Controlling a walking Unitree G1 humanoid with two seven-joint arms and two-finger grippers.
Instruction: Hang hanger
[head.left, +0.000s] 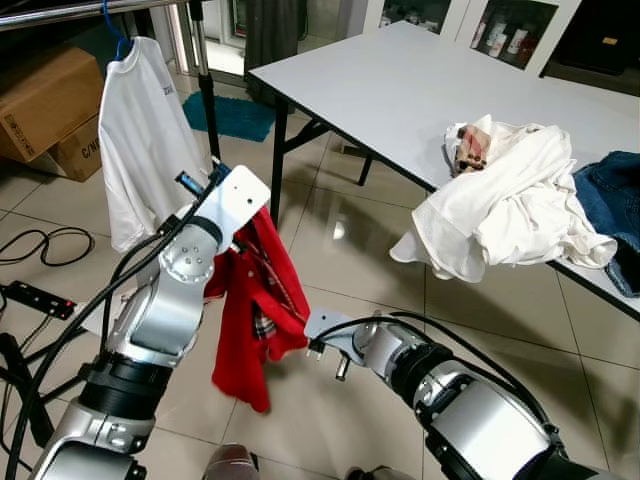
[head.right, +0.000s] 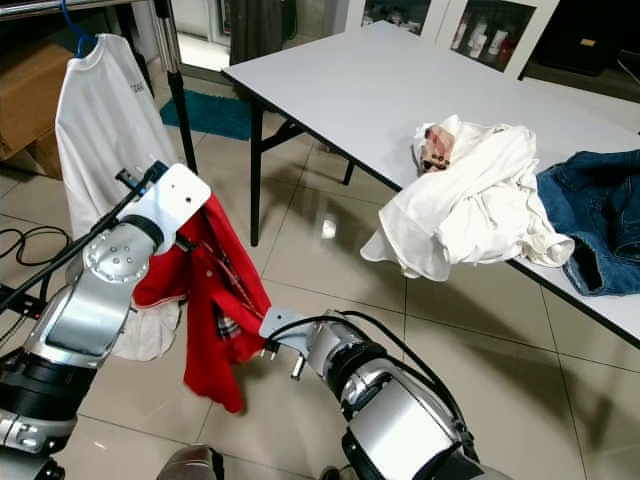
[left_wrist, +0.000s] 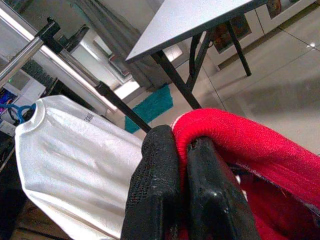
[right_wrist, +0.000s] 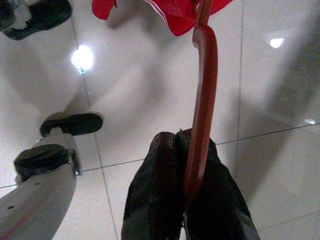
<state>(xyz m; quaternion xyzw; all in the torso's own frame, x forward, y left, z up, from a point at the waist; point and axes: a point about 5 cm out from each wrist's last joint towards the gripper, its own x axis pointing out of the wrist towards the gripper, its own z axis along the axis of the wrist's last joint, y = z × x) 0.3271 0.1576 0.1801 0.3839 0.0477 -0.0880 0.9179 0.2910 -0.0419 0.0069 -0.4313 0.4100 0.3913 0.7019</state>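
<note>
A red garment (head.left: 250, 330) hangs between my two arms, low over the tiled floor. My left gripper (left_wrist: 181, 145) is shut on the garment's upper edge (left_wrist: 240, 140). My right gripper (right_wrist: 182, 137) is shut on a dark red hanger (right_wrist: 204, 90) whose far end runs up into the red cloth (right_wrist: 175, 12). In the eye views the garment does not hide the right gripper's fingers. A white T-shirt (head.left: 140, 130) hangs on a blue hanger (head.left: 115, 35) from the metal rail (head.left: 60, 10) of a clothes rack at the far left, beyond my left arm.
A grey table (head.left: 400, 90) on black legs stands to the right, with a pile of white clothes (head.left: 510, 200) and jeans (head.left: 610, 190) near its edge. Cardboard boxes (head.left: 40, 100), floor cables (head.left: 40, 245), a power strip (head.left: 35, 300) and a teal mat (head.left: 235, 115) lie near the rack.
</note>
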